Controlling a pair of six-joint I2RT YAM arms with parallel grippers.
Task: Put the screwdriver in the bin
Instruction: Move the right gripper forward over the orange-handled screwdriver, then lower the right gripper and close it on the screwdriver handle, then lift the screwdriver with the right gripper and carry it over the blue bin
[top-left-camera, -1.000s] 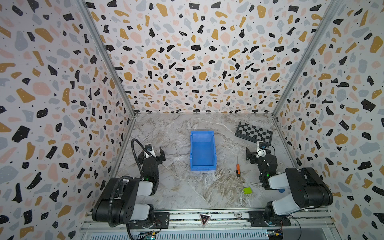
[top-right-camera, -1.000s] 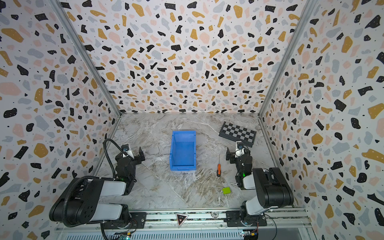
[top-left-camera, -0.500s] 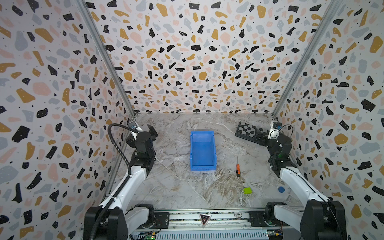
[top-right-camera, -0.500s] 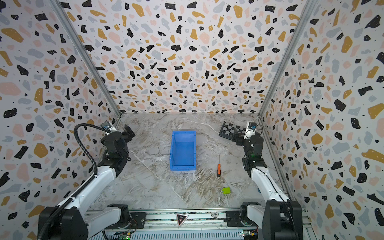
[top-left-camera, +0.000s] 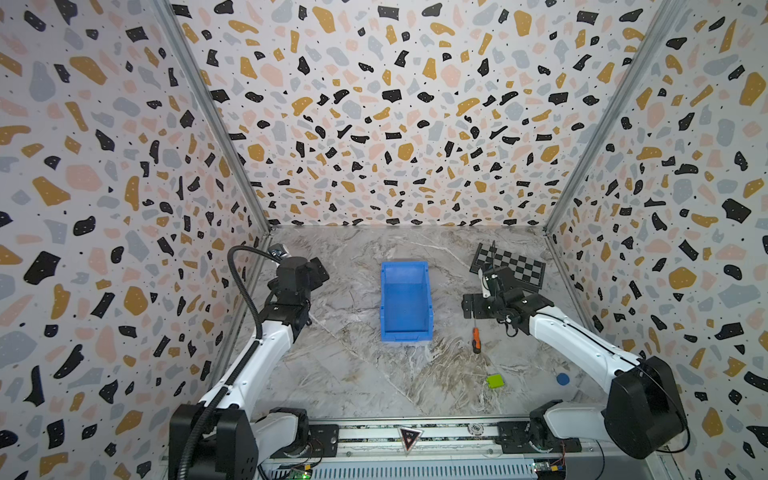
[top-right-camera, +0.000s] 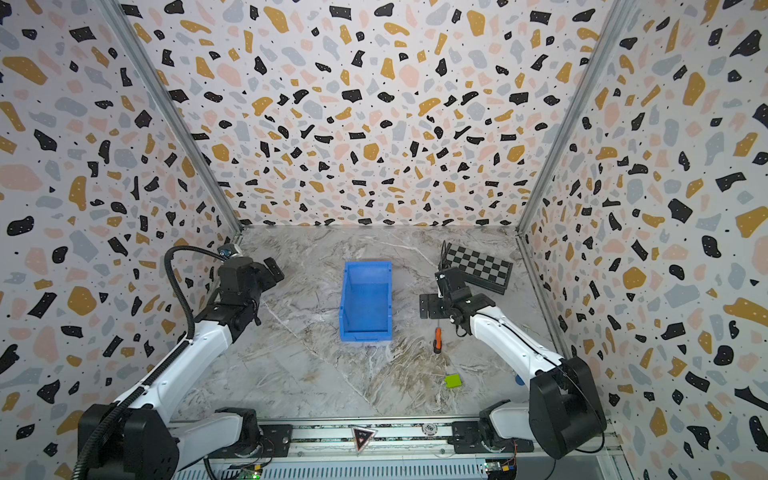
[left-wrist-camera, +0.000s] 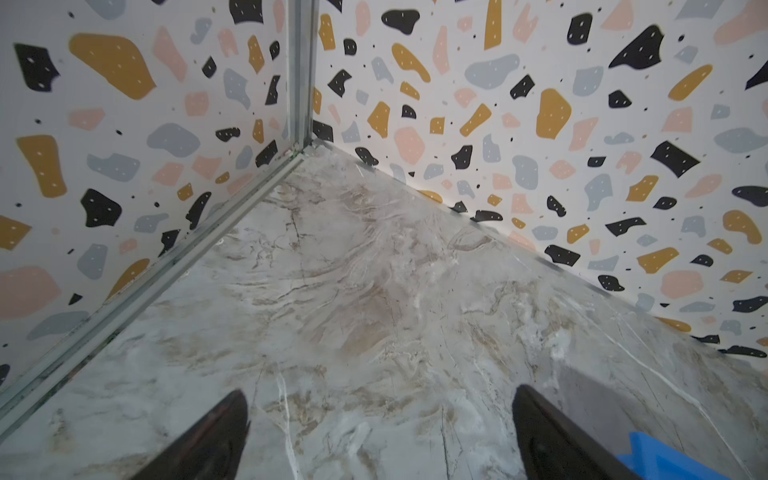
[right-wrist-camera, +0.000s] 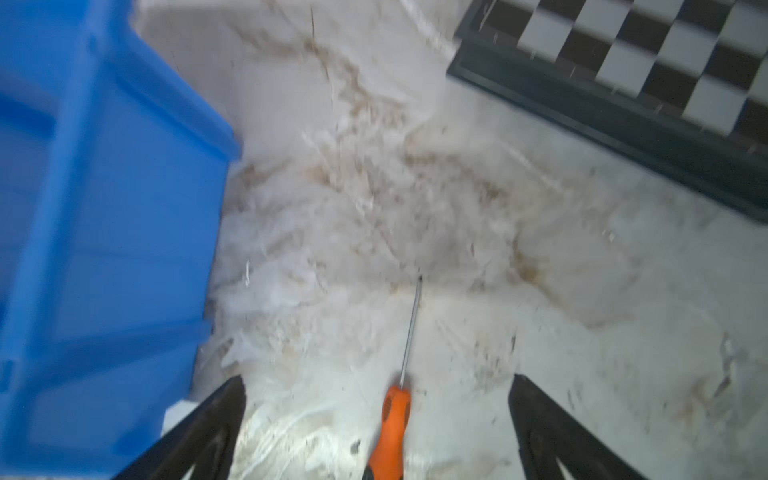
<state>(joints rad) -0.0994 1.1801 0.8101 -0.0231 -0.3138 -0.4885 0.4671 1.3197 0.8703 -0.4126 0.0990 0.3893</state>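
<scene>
Two pairs of jaws stand apart over the table (top-left-camera: 353, 374). Near the left edge, the left gripper (left-wrist-camera: 379, 397) faces the far left corner. Its jaws stand wide, with only bare table between them, and a blue corner of the bin (left-wrist-camera: 665, 461) shows beside one finger in the left wrist view. Mid-table stands the bin (top-left-camera: 405, 303), long sides running from front edge to far edge, low lip toward the front. Right of the bin, level with its front right corner and apart from it, the screwdriver (top-left-camera: 476, 340) lies flat on the table, outside the bin. Its orange handle is toward the front edge and its thin shaft points to the far edge. The right gripper (right-wrist-camera: 377, 380) is over the shaft end, jaws spread wide. In the right wrist view, which is blurred, the screwdriver lies between the two fingers and touches neither. How high the fingers are off the table I cannot tell. Beyond that gripper, by the far right corner, lies a checkerboard (top-left-camera: 511, 268), its near corner behind the wrist. Toward the front edge, right of the middle, sits a small green block (top-left-camera: 494, 380), and further right, near the right edge, a small blue disc (top-left-camera: 562, 378)
</scene>
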